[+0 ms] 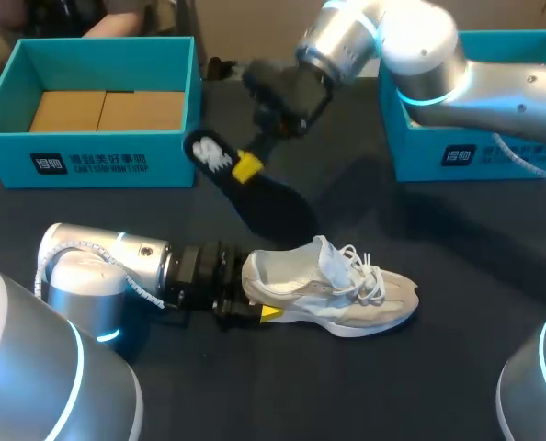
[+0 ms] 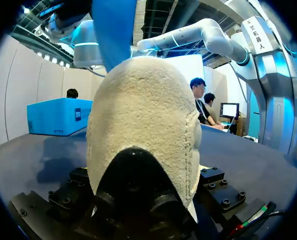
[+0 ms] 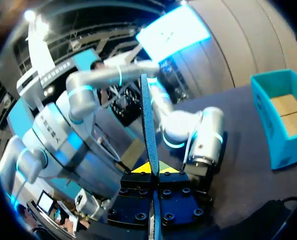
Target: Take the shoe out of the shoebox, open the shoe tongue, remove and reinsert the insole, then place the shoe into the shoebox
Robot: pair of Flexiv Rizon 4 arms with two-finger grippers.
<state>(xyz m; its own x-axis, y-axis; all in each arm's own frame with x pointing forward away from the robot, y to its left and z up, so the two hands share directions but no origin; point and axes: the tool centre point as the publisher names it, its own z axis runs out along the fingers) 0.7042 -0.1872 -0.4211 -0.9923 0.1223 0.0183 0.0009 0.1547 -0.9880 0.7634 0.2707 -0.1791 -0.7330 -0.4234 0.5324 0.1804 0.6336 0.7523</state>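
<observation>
Shoebox (image 1: pixel 163 158), teal and open-topped, sits at ten o'clock on the dark table (image 1: pixel 457 367), with flat brown cardboard (image 1: pixel 108 110) across its floor. A second teal box (image 1: pixel 480 152) stands at two o'clock; my right arm (image 1: pixel 420 55) crosses over it and hides its inside.

The shoe (image 1: pixel 333 287) stands outside both, on its sole at about six o'clock, with its toe towards three o'clock and its laces up. My left claw (image 1: pixel 255 308) comes in flat from nine o'clock and is clamped on the heel. One yellow tip shows against the near side, and the other is hidden behind the shoe. In the left wrist view the shoe (image 2: pixel 143 130), heel first, fills the space straight ahead of that claw.

At twelve o'clock from the shoe, my right claw (image 1: pixel 247 165) pinches the black insole (image 1: pixel 268 197), fingers almost together. In the right wrist view the insole (image 3: pixel 147 125) runs edge-on between the right claw's (image 3: pixel 153 170) yellow tips (image 3: pixel 138 169).
</observation>
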